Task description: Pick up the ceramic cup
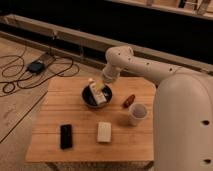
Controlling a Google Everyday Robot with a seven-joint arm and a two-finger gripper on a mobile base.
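Observation:
The ceramic cup [137, 114] is small and white with a wide round mouth. It stands upright on the right part of the wooden table [55, 107]. My gripper [98, 93] hangs from the white arm [150, 70] and reaches down over the dark round bowl [89, 101] near the table's middle. The gripper is to the left of the cup and a little farther back, well apart from it. Nothing touches the cup.
A flat whitish block [104, 132] lies near the front middle. A flat black object [66, 136] lies front left. A small reddish-brown object [129, 100] lies just behind the cup. Cables and a dark box [36, 66] are on the floor at the left.

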